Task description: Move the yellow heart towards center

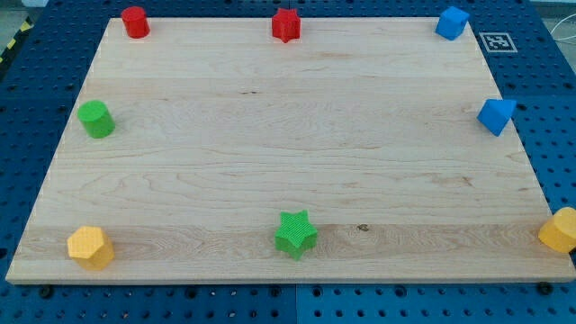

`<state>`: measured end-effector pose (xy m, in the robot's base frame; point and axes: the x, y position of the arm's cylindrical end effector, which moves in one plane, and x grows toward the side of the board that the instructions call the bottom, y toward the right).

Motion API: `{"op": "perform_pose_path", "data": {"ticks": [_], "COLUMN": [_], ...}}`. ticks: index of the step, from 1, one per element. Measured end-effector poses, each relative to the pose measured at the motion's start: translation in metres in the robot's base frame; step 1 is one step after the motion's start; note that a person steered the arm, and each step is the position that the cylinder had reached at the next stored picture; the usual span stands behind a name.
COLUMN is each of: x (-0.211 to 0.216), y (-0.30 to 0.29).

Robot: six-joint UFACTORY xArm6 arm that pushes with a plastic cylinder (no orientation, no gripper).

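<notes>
A yellow block (560,229) sits at the board's bottom right corner, partly cut off by the view's right edge; its shape looks rounded, possibly the heart. A yellow hexagon block (90,247) sits at the bottom left corner. My tip and the rod do not show in the camera view.
The wooden board (270,135) lies on a blue pegboard table. Near its edges stand a red cylinder (135,21), a red star (285,25), a blue cube (452,22), a blue triangular block (496,115), a green cylinder (94,119) and a green star (295,233).
</notes>
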<state>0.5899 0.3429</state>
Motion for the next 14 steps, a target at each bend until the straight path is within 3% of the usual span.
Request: {"op": "perform_pose_path", "data": {"ticks": [2,4,7,12,13,14], "x": [-0.007,0.007,0.001,-0.077,-0.073,-0.073], "y": [-0.066,-0.062,-0.125,-0.190,-0.225,-0.304]}}
